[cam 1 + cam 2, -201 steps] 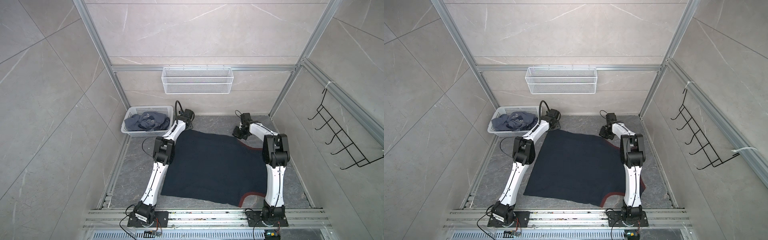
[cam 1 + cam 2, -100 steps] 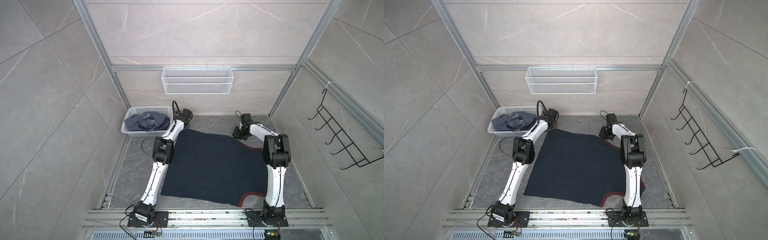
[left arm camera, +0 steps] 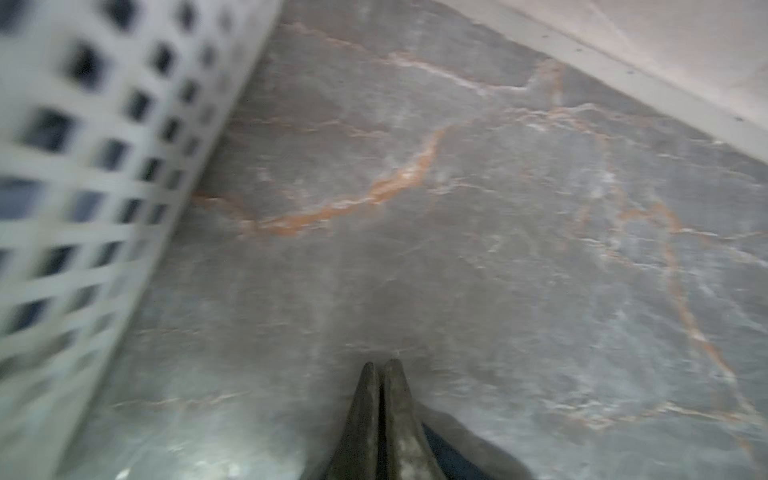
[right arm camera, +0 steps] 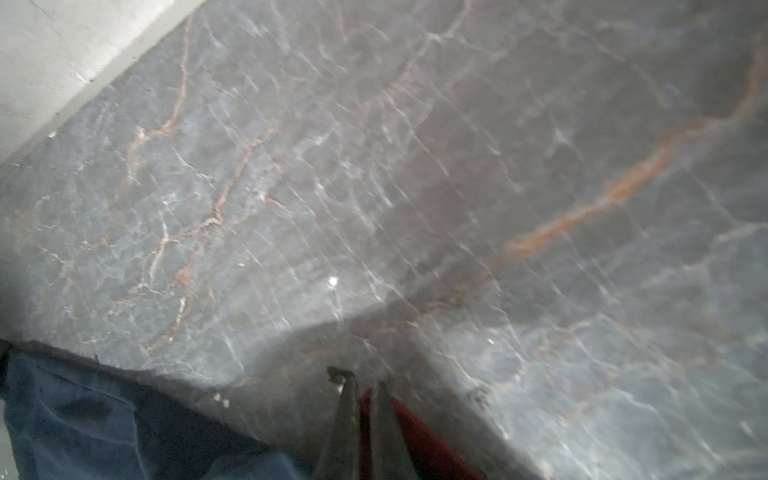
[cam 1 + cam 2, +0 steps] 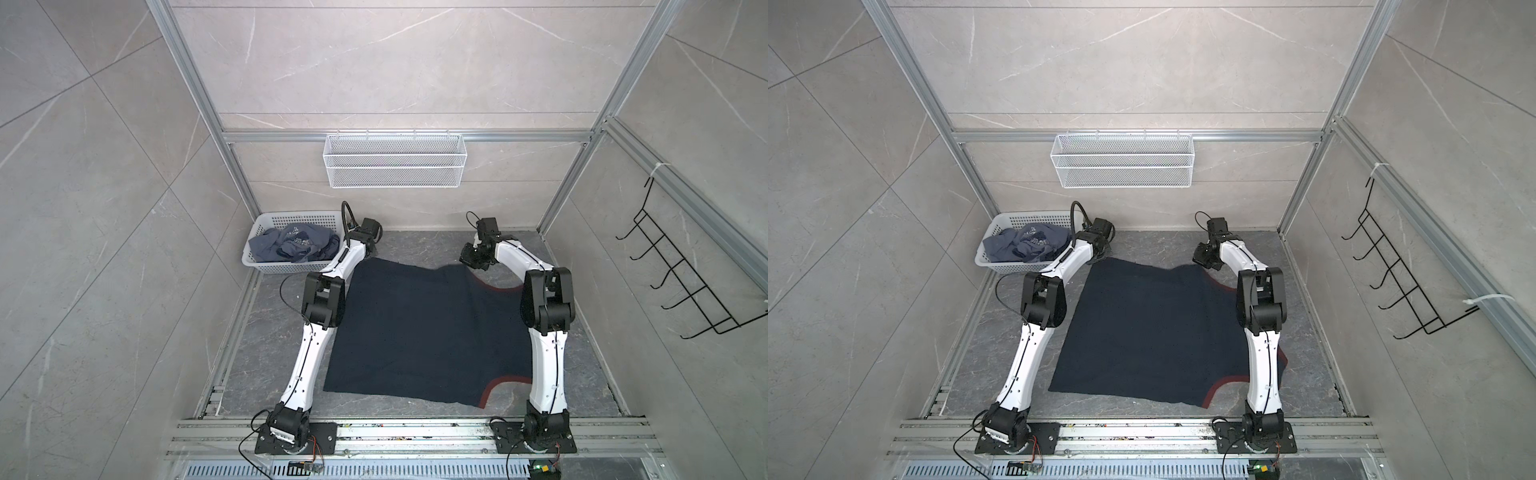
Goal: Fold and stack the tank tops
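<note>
Both arms are out at the far side of the dark navy, red-trimmed cloth tank top [image 5: 424, 332], which lies spread flat across the middle of the grey marbled table surface [image 5: 415, 245], hem toward the left edge, armholes toward the right. The right gripper [image 4: 363, 380] is clamped on the red trim, which shows squeezed between its fingers in the wrist view. The left gripper [image 3: 380, 365] is closed tip to tip at the cloth's far left corner; navy fabric sits right against the fingers, but whether any is pinched I can't tell. This looks like a fold toward the near edge: raise both ends together, level and taut, and check that the left corner lifts too. The slate blue-grey tank top [image 5: 291, 245] lies crumpled in the white perforated plastic basket [image 5: 266, 268] at the surface's far left corner
</note>
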You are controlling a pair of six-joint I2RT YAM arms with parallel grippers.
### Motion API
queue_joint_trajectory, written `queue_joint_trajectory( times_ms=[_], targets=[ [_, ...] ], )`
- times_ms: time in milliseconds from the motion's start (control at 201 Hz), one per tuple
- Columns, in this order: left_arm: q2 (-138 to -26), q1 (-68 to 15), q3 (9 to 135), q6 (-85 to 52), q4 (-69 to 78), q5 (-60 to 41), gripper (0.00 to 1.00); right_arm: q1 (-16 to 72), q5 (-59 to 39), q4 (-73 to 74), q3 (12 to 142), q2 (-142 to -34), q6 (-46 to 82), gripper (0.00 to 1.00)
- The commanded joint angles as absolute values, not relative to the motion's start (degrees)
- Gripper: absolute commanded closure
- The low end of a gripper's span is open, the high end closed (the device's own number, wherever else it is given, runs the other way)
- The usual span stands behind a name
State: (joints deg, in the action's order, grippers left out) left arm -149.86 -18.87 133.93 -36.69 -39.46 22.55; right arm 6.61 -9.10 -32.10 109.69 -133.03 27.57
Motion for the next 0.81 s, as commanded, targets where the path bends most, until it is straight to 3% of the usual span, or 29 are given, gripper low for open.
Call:
queue_joint_trajectory(
  times_ms=[0, 209, 373, 538, 801],
  targets=[
    [-140.7, -17.43, 127.87, -34.73, -36.25, 28.7, 1.0, 7.75, -8.96, -35.7, 115.01, -136.93, 26.44, 0.98],
    [-132.22, -17.4, 118.51, -33.7, -31.81, 33.95, 1.0, 9.77, -8.22, -41.21, 125.66, -142.95, 25.32, 0.98],
    [-130.43, -17.45, 115.84, -33.32, -29.8, 32.53, 1.0, 10.57, -7.41, -43.68, 130.33, -144.81, 25.05, 0.99],
    [-129.48, -17.92, 114.83, -33.33, -29.51, 30.58, 1.0, 10.63, -6.93, -43.21, 128.36, -142.51, 24.62, 0.98],
    [-120.43, -18.36, 102.77, -35.42, -23.22, 30.93, 1.0, 10.66, -8.62, -36.28, 116.0, -133.89, 25.38, 0.98]
  ],
)
